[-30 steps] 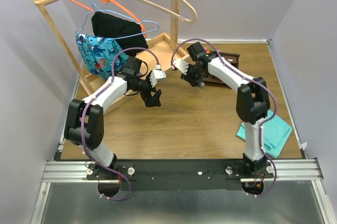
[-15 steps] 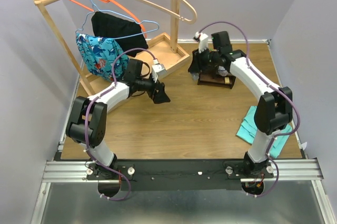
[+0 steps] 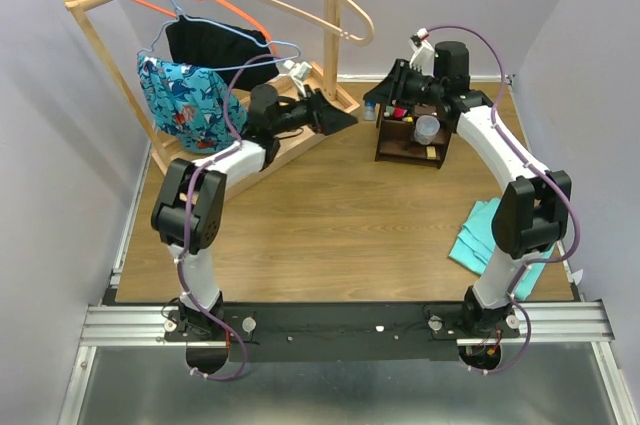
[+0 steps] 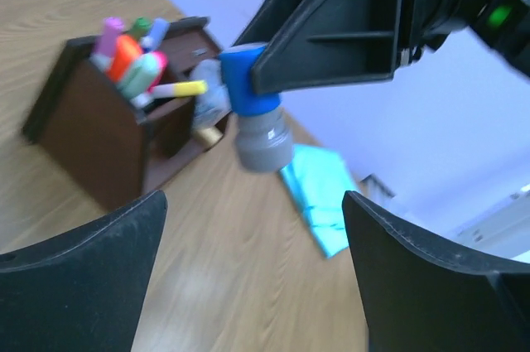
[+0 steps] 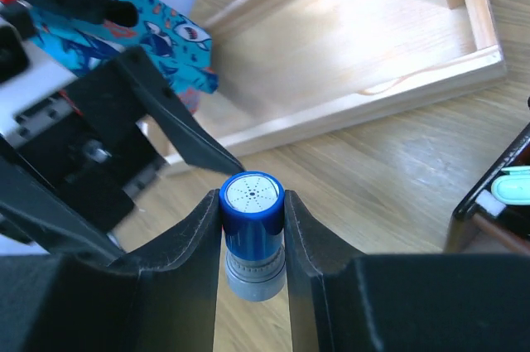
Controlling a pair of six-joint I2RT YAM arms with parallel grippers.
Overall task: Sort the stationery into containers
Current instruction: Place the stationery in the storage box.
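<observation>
cylinder near upright, blue end up

1. The small cylinder has a royal-blue cap with a white dotted disc on top, and a grey base.
2. The desk organizer is dark brown.
3. In it stand a purple-capped pen, an orange highlighter, a mint-green highlighter and a yellow marker.
4. The round cup is grey.
5. The folded cloth is teal.
6. The counter is mid-brown wood grain; the rack tray is pale wood.
7. The hanging garment is turquoise, printed with white and navy sharks and red specks.
8. A black garment hangs behind it.
9. The left gripper and right gripper are black.
10. The left arm and right arm are white and black, with purple cables.
</observation>
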